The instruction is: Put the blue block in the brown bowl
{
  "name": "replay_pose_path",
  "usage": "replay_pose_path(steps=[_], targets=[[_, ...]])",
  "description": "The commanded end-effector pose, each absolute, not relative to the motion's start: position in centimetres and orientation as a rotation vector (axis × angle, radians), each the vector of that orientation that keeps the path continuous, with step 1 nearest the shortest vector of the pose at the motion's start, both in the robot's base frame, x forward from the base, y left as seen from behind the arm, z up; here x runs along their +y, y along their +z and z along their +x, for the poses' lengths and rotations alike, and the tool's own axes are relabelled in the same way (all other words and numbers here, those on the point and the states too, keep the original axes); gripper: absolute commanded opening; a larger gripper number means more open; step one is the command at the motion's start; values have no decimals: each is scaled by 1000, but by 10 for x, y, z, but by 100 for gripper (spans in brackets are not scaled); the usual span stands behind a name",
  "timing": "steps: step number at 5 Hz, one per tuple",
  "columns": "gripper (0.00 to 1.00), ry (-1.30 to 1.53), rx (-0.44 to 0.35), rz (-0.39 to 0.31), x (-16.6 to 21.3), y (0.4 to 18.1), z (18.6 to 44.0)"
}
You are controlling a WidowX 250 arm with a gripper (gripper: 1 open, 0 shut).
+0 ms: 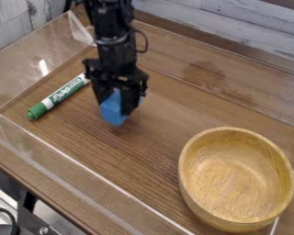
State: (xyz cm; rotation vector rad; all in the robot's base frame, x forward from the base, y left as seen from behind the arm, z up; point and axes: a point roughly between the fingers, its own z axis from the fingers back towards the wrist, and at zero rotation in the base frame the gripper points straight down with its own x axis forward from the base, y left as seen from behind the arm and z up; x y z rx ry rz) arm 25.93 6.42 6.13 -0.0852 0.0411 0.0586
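tool (117, 107): black two-finger unit, points straight down, fingers clamped on the blue block from both sides
blue block (113, 112): bright blue, held between the fingers, lower part sticks out below the fingertips, looks clear of the bench surface, shadow just beneath it
block position: left-centre of the bench, well apart from the brown bowl, near the marker's right end
brown bowl (237, 178): round light wood, thick rim, grain visible inside, sits upright at the lower right of the bench, nothing in it
marker (59, 96): green and white, green cap at its lower-left end, lies flat and diagonal, left of the tool, not touching tool or block
arm (110, 37): black, comes down from the top of the view, stands roughly vertical above the block
bench (198, 83): dark wood-grain top, some sheen patches near the middle
clear wall (63, 165): transparent barrier around the bench edges, front and left sides easiest to see, reflections on it
backdrop (254, 32): pale wood-plank panel behind the far edge, upper right
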Motion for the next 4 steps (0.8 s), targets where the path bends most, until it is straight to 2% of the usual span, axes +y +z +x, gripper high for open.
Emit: replay_pose_path(steps=[1, 2, 3, 4], targets=[[0, 49, -40, -46, 57, 109, 269], [0, 40, -58, -37, 42, 141, 265], [0, 8, -69, -34, 26, 160, 258], [0, -24, -69, -42, 6, 165, 245]])
